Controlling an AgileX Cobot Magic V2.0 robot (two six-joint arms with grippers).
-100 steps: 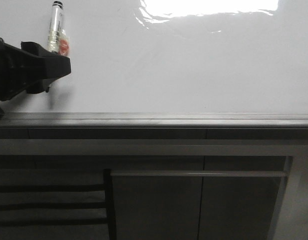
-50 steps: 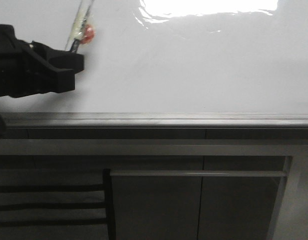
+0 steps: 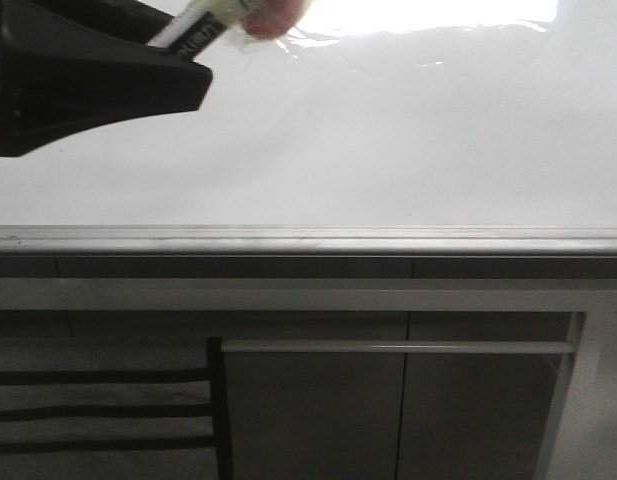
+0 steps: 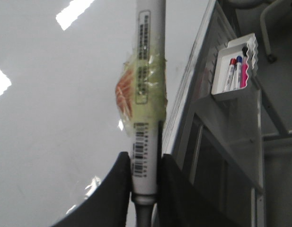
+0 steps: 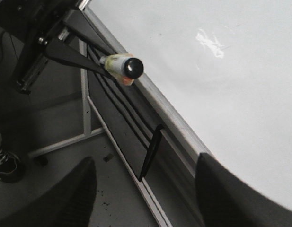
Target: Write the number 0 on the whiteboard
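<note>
Glossy and white, the whiteboard (image 3: 388, 130) filled the upper half of the front view, with bright glare along its top and a grey metal edge strip (image 3: 318, 240) running under it. Grey cabinet panels (image 3: 318, 400) lay below the strip. No drawn mark could be made out anywhere on the board, so the number 0 was not visible in any view.

At the upper left of the front view, the left gripper (image 3: 193, 65) was clenched on a marker pen (image 3: 203, 25). Its dark body was cut off by the frame's left and top edges. The pen rose slanting from between the fingers toward the top edge, where its far end was lost in glare and blur beside a pinkish patch.

From the left wrist view, the two black fingers (image 4: 112, 189) pressed the pen's barrel (image 4: 148, 94) from both sides just above its grey lower end. Yellowish tape and an orange patch (image 4: 124, 97) wrapped the middle of the barrel. Whether the pen touched the board could not be told. Off beside the board's edge, a small white tray (image 4: 235, 71) held a few coloured markers.

In the right wrist view, the right gripper (image 5: 143, 189) hung released, its blurred fingers wide apart and holding nothing, near the board's edge and apart from the left arm.
</note>
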